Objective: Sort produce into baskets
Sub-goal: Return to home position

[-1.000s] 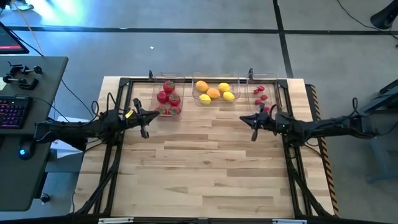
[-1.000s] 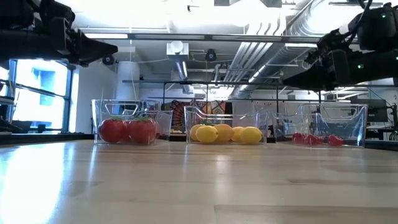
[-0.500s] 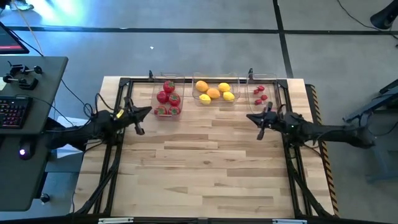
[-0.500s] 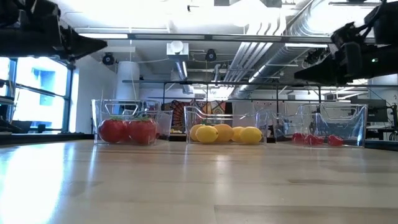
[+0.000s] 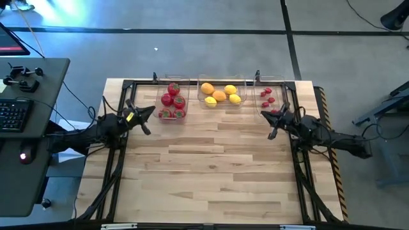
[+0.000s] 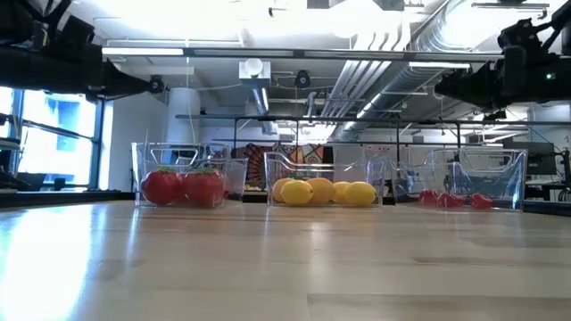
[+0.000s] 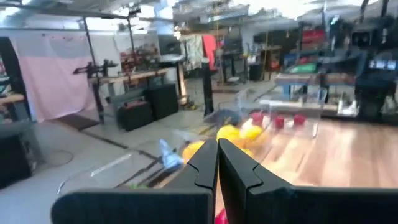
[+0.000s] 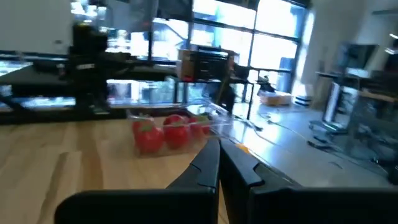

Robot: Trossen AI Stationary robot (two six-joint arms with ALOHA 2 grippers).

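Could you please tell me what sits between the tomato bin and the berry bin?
The center clear bin, holding yellow and orange citrus; the high view shows it.

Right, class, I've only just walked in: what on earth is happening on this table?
Nothing is being handled. The toy produce lies sorted in three clear plastic bins at the far edge of the wooden table: red round tomatoes in the left bin, yellow and orange citrus ovals in the centre bin, small red pieces in the right bin. The left claw hangs beside the left bin, the right claw just before the right bin, both raised, shut and empty.
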